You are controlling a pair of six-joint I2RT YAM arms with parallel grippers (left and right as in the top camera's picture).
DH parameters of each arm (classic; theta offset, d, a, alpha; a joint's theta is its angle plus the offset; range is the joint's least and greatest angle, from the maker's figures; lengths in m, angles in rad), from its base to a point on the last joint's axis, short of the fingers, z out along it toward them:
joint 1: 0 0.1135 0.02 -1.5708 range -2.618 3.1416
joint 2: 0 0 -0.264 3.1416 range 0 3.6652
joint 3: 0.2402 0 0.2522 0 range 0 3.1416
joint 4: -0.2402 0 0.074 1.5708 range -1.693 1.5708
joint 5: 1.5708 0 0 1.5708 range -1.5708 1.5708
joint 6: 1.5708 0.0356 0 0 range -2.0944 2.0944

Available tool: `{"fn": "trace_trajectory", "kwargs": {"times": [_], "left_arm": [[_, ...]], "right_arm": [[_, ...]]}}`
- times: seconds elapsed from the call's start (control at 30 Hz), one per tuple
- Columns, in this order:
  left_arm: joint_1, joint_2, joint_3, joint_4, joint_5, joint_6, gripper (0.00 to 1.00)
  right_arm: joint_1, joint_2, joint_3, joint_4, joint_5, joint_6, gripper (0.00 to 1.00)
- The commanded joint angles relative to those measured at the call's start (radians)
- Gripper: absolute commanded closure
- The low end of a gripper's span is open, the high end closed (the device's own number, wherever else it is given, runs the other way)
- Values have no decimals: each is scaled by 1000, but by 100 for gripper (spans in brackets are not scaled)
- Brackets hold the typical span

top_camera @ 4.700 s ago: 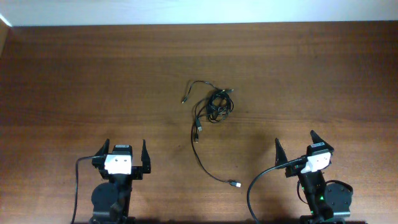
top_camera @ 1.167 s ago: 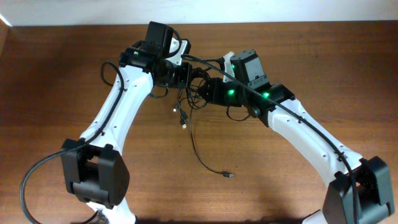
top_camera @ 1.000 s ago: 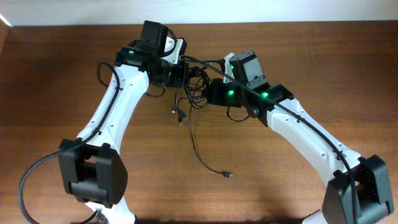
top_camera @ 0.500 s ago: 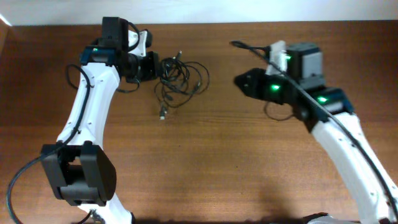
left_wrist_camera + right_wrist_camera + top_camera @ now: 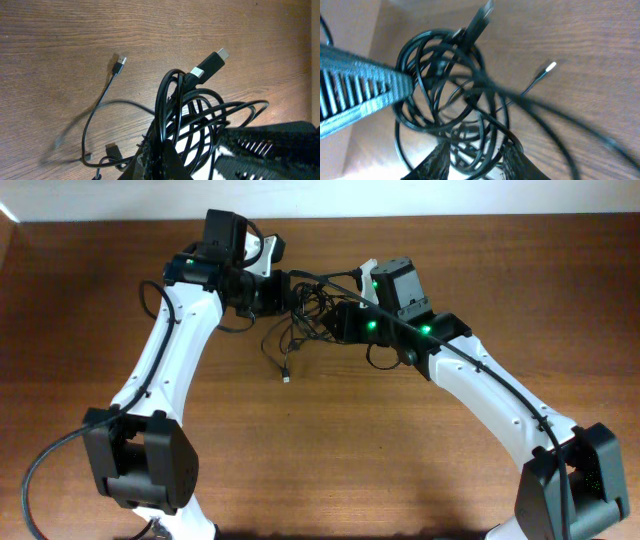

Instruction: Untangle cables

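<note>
You had both arms meeting at the cables [image 5: 303, 315], a black tangle of loops near the bench's [image 5: 520, 270] far edge, a little left of its middle. Your left hand [image 5: 286, 288] was pressed together on the tangle. In its wrist view the loops rose straight out of the closed fingertips [image 5: 165, 167], and a large plug [image 5: 212, 62] stuck out above them. Your right hand [image 5: 328, 320] came at the same bundle from the opposite side. Its fingers [image 5: 439, 161] were spread apart, with several loops running through the gap (whether they pressed on any strand, I could not tell). One loose strand trailed toward the near edge and ended in a small plug [image 5: 287, 378].
</note>
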Motion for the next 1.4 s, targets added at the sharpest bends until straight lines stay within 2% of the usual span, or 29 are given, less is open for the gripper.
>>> {"fn": "trace_trajectory", "kwargs": {"times": [0.0, 0.17, 0.27, 0.37, 0.4, 0.47, 0.6, 0.63, 0.67, 0.7, 0.83, 0.97, 1.0, 1.07, 1.17, 1.27, 1.3, 1.33, 1.37], "left_arm": [[-3, -12, 11, -14, 32, -6, 100], [-3, -12, 8, -14, -34, -6, 100], [-3, -11, 8, -37, -98, -5, 100], [-3, -12, 8, -49, -97, 40, 100], [-3, -12, 8, -60, -79, 47, 100], [-3, -12, 8, -78, 56, 108, 100], [-3, -12, 8, -102, 150, 111, 100], [-3, -12, 8, -102, 154, 111, 100], [-3, -12, 8, -101, 153, 111, 100], [-3, -12, 8, -98, 143, 111, 100], [-2, -11, 8, -95, -226, 84, 100], [7, -11, 8, -88, -343, 84, 100], [8, -11, 8, -82, -362, 82, 100], [21, -11, 8, -81, -369, 80, 100], [28, -11, 8, -80, -369, 80, 100], [28, -11, 8, -80, -391, 80, 100], [28, -11, 8, -80, -383, 80, 100], [28, -11, 8, -80, -334, 81, 100], [28, -11, 8, -76, -251, 82, 100]], "right_arm": [[4, 8, 10, 21, 53, -14, 65], [3, -39, 32, 35, -57, -13, 65], [-14, -63, 35, -19, -59, -14, 64], [-14, -59, 35, -37, -54, -51, 64], [-14, -44, 35, -38, -51, -64, 63], [-14, 3, 35, -29, -50, -103, 63], [-14, 63, 34, -28, -51, -136, 64], [-14, 69, 34, -29, -51, -145, 68], [-14, 69, 34, -32, -51, -145, 78], [-16, 64, 37, -32, -56, -145, 95], [-23, -84, 53, -80, -59, -141, 96], [-135, -246, 53, -206, -135, -114, 96], [-214, -286, 53, -230, -251, -113, 96], [-322, -315, 53, -291, -333, -96, 96], [-467, -318, 53, -383, -329, -96, 96], [-753, -318, 53, -523, -322, -116, 96], [-781, -318, 53, -549, -353, -153, 96], [-758, -317, 52, -565, -371, -193, 95], [-700, -317, 53, -556, -370, -205, 80]]}}
